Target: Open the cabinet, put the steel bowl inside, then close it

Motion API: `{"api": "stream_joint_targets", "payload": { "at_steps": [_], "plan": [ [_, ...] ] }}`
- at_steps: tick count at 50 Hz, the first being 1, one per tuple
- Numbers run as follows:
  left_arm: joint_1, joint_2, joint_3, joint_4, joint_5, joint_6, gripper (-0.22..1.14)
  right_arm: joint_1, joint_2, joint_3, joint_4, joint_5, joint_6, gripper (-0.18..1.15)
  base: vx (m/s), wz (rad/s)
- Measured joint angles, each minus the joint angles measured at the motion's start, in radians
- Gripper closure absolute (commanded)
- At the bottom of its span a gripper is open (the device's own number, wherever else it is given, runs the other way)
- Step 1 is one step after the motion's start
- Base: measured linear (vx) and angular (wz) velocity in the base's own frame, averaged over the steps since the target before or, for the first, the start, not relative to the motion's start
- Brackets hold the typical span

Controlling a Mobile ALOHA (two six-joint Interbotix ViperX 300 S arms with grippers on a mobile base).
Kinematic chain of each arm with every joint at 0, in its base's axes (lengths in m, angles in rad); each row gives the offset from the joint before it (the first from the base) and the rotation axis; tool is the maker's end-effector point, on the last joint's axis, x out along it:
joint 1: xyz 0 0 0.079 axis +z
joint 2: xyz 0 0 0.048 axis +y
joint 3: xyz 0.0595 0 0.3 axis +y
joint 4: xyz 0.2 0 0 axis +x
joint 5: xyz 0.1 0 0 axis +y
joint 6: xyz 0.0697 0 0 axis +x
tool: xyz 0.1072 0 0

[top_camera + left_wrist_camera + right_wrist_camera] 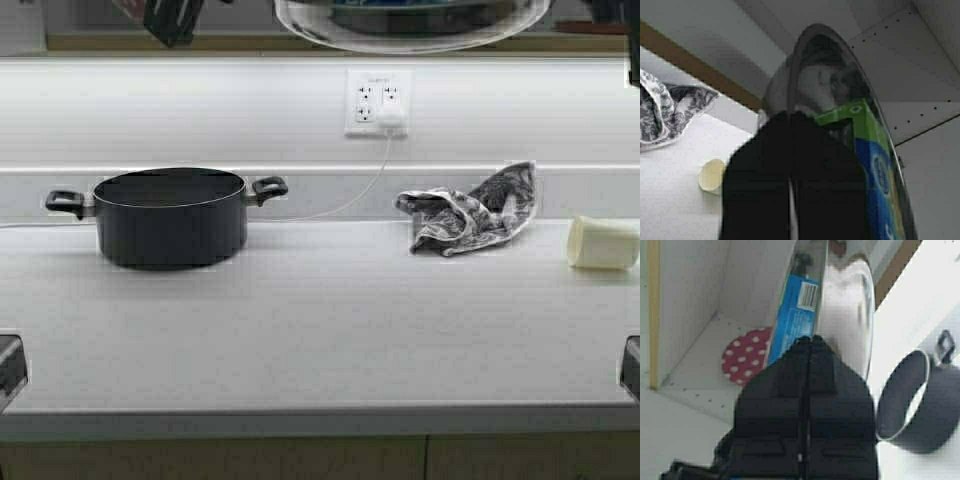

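The steel bowl [410, 30] hangs at the top of the high view, level with the cabinet's wooden bottom edge [120, 43]. In the left wrist view the bowl [840, 80] stands edge-on before the cabinet's white pegged inner wall [920, 60], and my left gripper [791, 116] is shut on its rim. My right gripper [810, 338] is shut on the opposite rim of the bowl [847, 315], over the cabinet's inner shelf [690, 365]. The left gripper [172, 20] shows dark at the top left of the high view. The cabinet doors are out of view.
Inside the bowl is a blue and green box [795, 310], and inside the cabinet a red dotted disc [745, 357]. On the white counter below stand a black two-handled pot [170, 215], a crumpled patterned towel [470, 210] and a pale cup [603, 243]. A wall outlet [378, 100] holds a plug.
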Motion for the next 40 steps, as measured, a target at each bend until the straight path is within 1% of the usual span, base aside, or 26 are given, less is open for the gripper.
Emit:
{"api": "stream_joint_targets", "payload": {
  "at_steps": [7,17,24,32,40],
  "plan": [
    [0.0,0.029,-0.075,-0.009,0.025,0.0,0.89,-0.003,0.017,-0.081,-0.011,0.06,0.029,0.89,0.0,0.0],
    [0.002,0.058,-0.198,-0.017,0.087,0.0,0.89,-0.008,0.156,-0.199,-0.011,0.063,0.035,0.89,0.0,0.0],
    [0.003,0.092,-0.276,-0.035,0.152,0.0,0.89,-0.009,0.213,-0.285,-0.012,0.063,0.037,0.89,0.0,0.0],
    [0.002,0.127,-0.328,-0.083,0.181,0.0,0.89,-0.012,0.281,-0.359,-0.012,0.064,0.041,0.89,0.01,0.0],
    [0.003,0.156,-0.359,-0.1,0.201,0.0,0.89,-0.014,0.377,-0.402,-0.012,0.064,0.06,0.89,0.0,0.0]
  ]
}}
